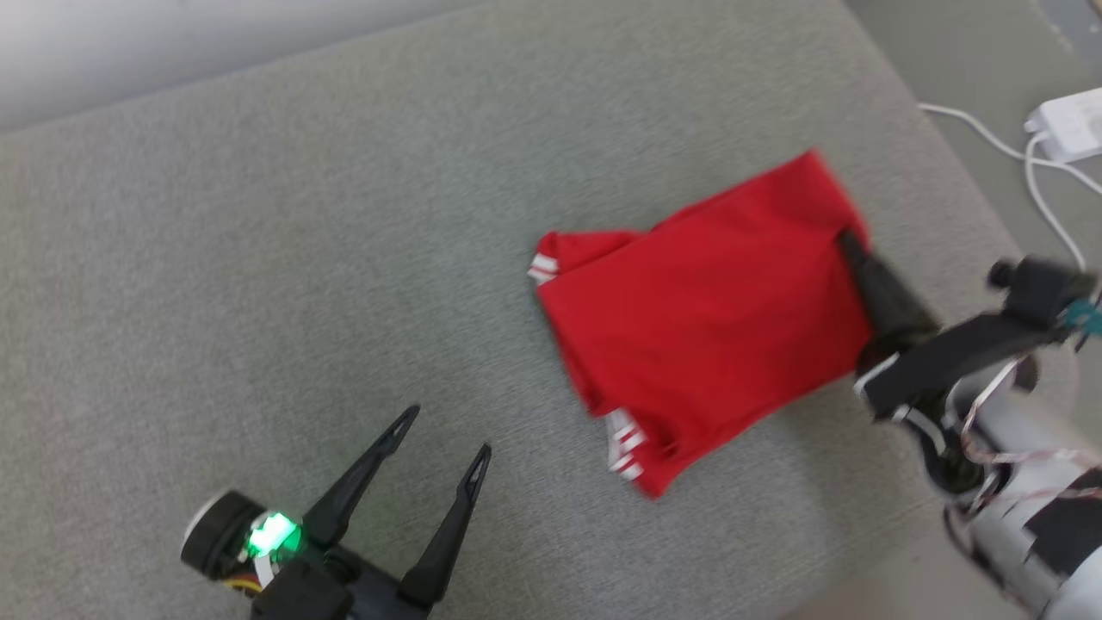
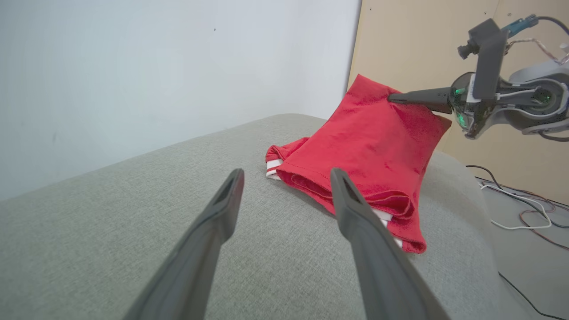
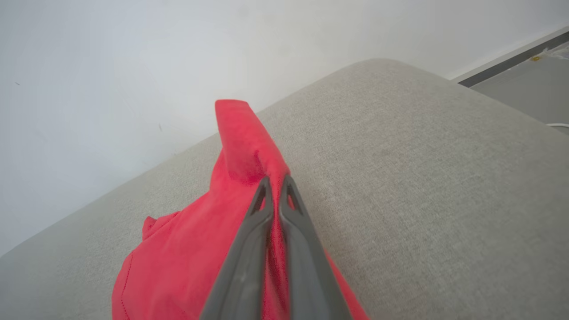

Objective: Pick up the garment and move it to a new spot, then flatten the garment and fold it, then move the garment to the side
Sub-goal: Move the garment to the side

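- Garment [image 1: 706, 319]: red, smooth knit with a slight sheen, folded into a rough rectangle. It lies on the grey cushion [image 1: 258, 258], toward 3 o'clock in the head view.
- My right claw [image 1: 848, 245] has its fingers pressed together, clamped on the garment's edge at about 2 o'clock of the cloth. In the right wrist view red fabric is squeezed between the two dark fingers [image 3: 249, 231].
- The pinched edge is lifted off the cushion. In the left wrist view it peaks up like a tent corner, and a stiff flap of cloth stands up past the fingertips.
- The rest of the garment slopes down and rests on the cushion. Its layers are stacked at the low end, with a stitched hem line showing.
- White stripes mark a cuff at the cloth's 9 o'clock, and there are more white stripes at its 7 o'clock.
- My left claw [image 1: 446, 433] has its fingers spread wide apart, holding nothing and touching nothing. It sits at 7 o'clock in the head view, and a green light glows at its base.
- The left fingers are long, dark and tapered, matte plastic with open slots near the tips. They point toward 1 o'clock, at the garment, and are near it but apart.
- The cushion is coarse woven grey fabric, flat on top with a rounded edge.
- A plain white wall [image 2: 133, 66] is behind it.
- A white adapter [image 1: 1072, 125] and a thin white cable [image 1: 981, 129] lie on the floor at 2 o'clock.
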### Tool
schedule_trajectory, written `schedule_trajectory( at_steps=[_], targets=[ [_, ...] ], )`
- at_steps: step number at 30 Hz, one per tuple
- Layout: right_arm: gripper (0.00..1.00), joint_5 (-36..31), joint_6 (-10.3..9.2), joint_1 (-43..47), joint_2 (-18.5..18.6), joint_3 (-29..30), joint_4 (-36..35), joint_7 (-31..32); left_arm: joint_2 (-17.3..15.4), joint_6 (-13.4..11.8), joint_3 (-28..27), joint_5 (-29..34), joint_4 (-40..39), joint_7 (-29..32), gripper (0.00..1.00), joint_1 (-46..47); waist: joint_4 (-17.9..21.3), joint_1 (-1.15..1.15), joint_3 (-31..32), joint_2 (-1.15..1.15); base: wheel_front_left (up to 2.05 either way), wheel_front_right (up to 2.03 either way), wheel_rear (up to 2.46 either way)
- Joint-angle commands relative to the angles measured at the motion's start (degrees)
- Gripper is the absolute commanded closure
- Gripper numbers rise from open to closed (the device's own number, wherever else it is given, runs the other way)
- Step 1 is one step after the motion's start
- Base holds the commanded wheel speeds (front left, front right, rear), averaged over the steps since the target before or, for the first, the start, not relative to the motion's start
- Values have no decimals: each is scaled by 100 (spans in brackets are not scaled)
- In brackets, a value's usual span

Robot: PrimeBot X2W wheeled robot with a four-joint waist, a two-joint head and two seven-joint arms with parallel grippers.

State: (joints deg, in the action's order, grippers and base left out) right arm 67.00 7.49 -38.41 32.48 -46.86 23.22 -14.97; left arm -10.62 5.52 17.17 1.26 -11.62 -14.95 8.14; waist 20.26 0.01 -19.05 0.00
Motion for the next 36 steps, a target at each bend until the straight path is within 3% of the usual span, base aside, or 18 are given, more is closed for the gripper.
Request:
schedule_trajectory(
  at_steps=[1, 9, 20, 36],
  targets=[
    [100, -25, 0, -120, 56, 36, -1, -31, -39, 27, 4, 68, -45, -27, 0, 94, -247, -1, -284, 0, 0, 0, 0],
    [100, -56, 0, -800, 562, 499, 148, -31, -293, 107, 246, 260, -590, 18, 0, 781, -628, -1, -916, 0, 0, 0, 0],
    [100, -212, 0, -1249, 1236, 1277, 548, -31, -469, 133, 204, 306, -1157, 222, 0, 1219, -794, -1, -1574, 0, 0, 0, 0],
    [100, -537, 0, -1244, 1783, 2251, 1023, -31, -584, 61, 242, 286, -1177, 189, 0, 1335, -1015, -1, -1738, 0, 0, 0, 0]
  ],
)
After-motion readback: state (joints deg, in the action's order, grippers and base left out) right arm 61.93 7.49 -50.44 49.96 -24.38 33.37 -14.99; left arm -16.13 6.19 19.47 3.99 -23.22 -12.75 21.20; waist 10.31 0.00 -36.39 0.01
